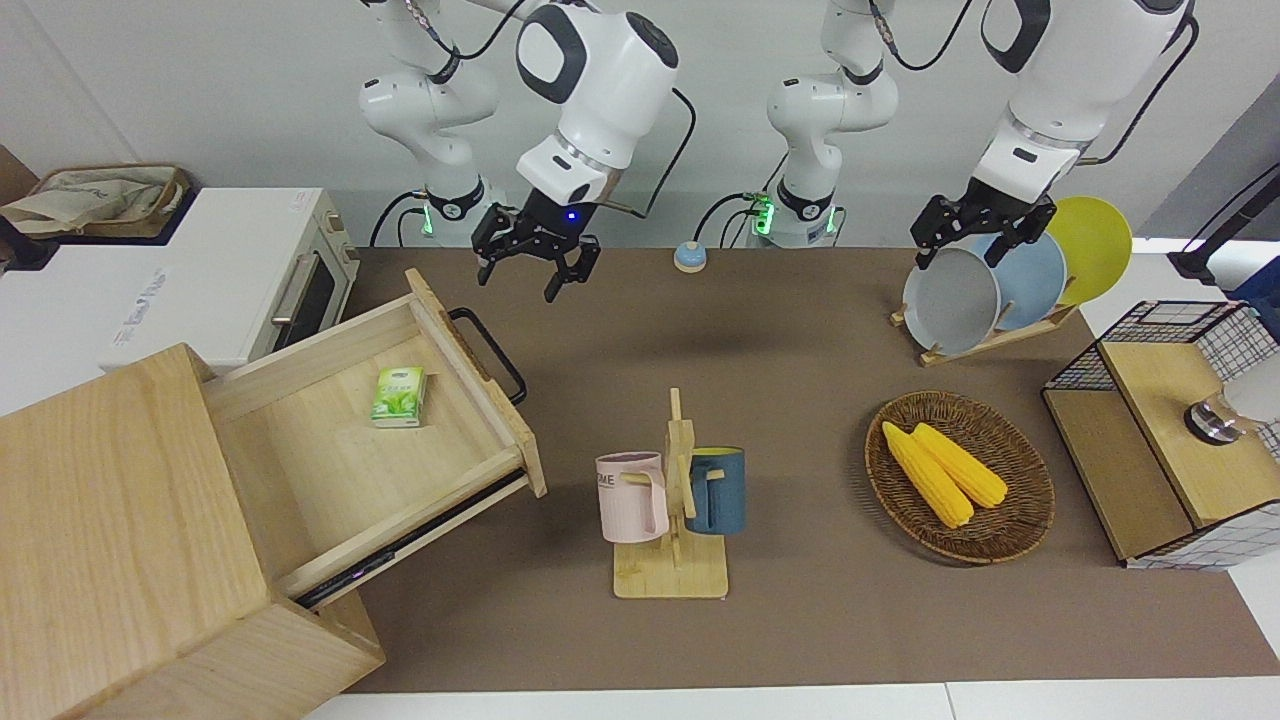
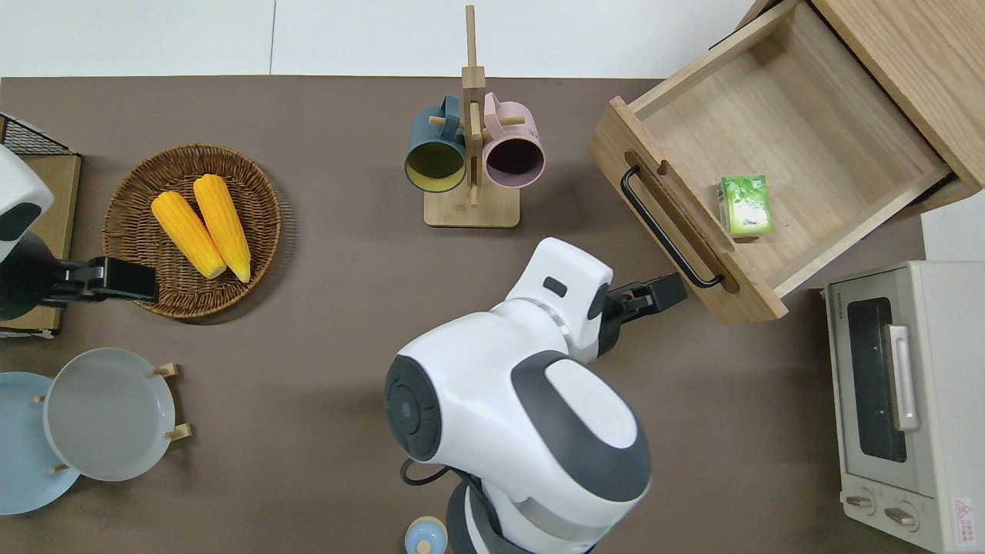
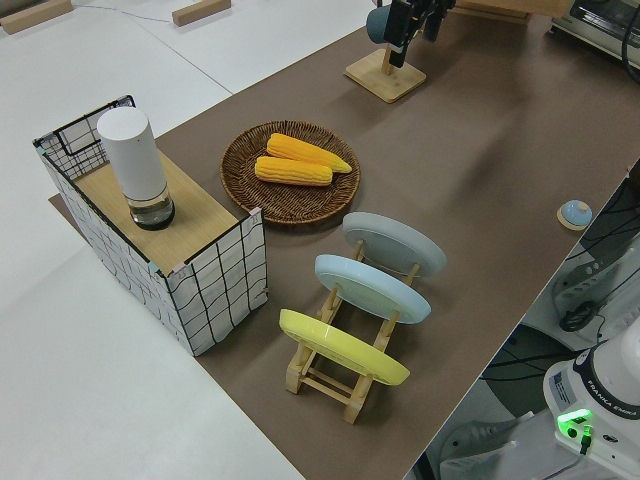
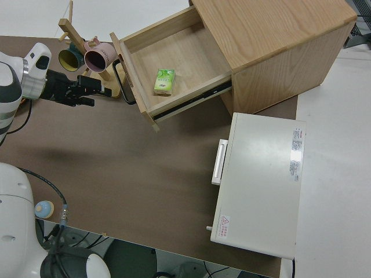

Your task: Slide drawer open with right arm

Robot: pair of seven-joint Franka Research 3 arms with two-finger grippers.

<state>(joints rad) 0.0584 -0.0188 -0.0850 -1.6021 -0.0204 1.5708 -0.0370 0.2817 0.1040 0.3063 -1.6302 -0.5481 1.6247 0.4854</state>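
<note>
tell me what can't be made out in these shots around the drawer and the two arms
- Back of the drawer: in the overhead view its rear runs under the wooden box, itself cut off by the edge.
- Print on the green packet in the drawer: too small to read in any view.
- Left gripper: parked; the front view doesn't settle whether it's open.
- Toaster oven interior: dark behind its door glass.
- Right gripper: open, clear of the handle.

The front view looks across the table [image 1: 800, 620] at the robots from some height, while the overhead view looks straight down with one arm entering from below and the other from the left. The left side view looks diagonally along the table from the plate rack [image 3: 350, 345] end; the right side view looks down near the drawer [image 4: 179, 69], which front and overhead also share.
</note>
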